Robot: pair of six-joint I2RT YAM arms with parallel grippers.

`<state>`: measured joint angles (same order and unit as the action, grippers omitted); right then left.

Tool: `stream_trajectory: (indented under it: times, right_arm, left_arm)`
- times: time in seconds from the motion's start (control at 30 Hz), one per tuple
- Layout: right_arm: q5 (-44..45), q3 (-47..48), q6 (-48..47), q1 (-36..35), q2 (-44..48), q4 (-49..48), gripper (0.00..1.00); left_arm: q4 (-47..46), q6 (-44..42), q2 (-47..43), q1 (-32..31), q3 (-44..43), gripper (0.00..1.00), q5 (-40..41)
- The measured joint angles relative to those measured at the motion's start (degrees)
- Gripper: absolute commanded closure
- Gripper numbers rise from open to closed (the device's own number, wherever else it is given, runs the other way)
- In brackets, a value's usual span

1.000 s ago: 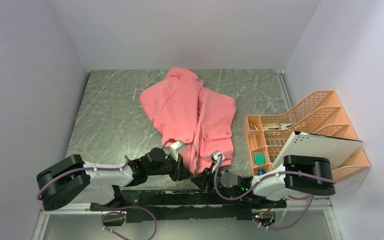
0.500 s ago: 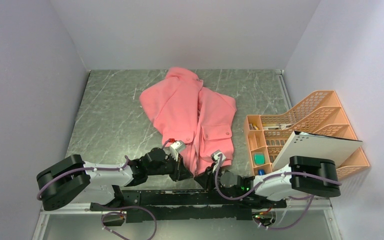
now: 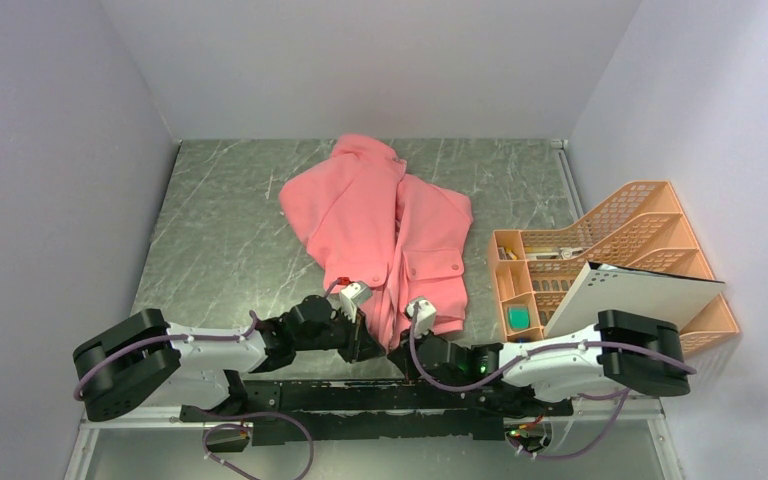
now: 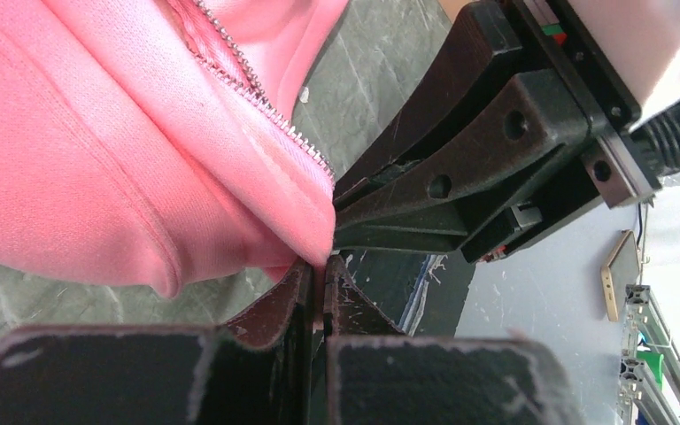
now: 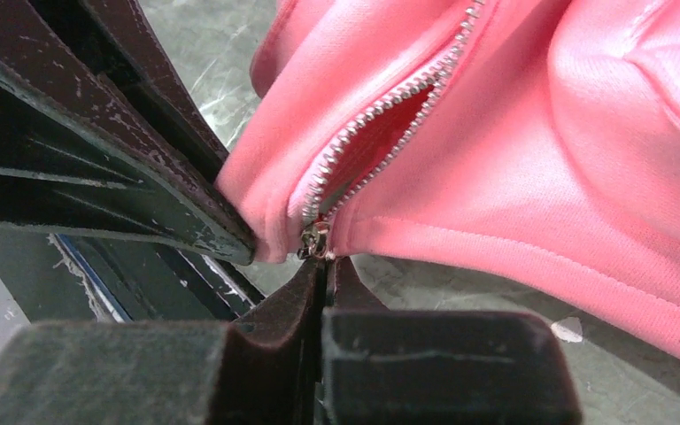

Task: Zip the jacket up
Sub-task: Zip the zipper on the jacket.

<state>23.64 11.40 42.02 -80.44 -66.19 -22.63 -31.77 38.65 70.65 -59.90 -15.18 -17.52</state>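
Observation:
The salmon-pink jacket (image 3: pixel 385 235) lies on the marble table, its bottom hem towards the arms. My left gripper (image 3: pixel 373 349) is shut on the jacket's bottom hem corner (image 4: pixel 314 239), beside the zipper teeth (image 4: pixel 257 88). My right gripper (image 3: pixel 400 350) is shut on the small metal zipper pull (image 5: pixel 316 241) at the bottom of the open zipper (image 5: pixel 381 115). The two grippers sit almost touching, tip to tip. The zipper is open above the pull.
An orange desk organiser (image 3: pixel 600 265) with small items and a white board stands at the right of the table (image 3: pixel 220 230). White walls close in the back and both sides.
My right gripper has closed at the hem next to the left gripper. The left arm and the jacket have hardly moved.

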Motion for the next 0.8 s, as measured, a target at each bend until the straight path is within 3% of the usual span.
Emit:
stream_trajectory:
  times: [0.43, 0.8]
  right_arm:
    - [-0.79, 17.79, -1.81, 0.15, -3.32, 31.69, 1.0]
    - [-5.01, 23.5, -7.17, 5.49, -3.82, 39.56, 1.0]
  left_arm:
    - [4.44, -2.03, 0.0, 0.0, -1.84, 0.95, 0.9]
    - [5.95, -3.08, -0.02, 0.0, -2.21, 0.95, 2.16]
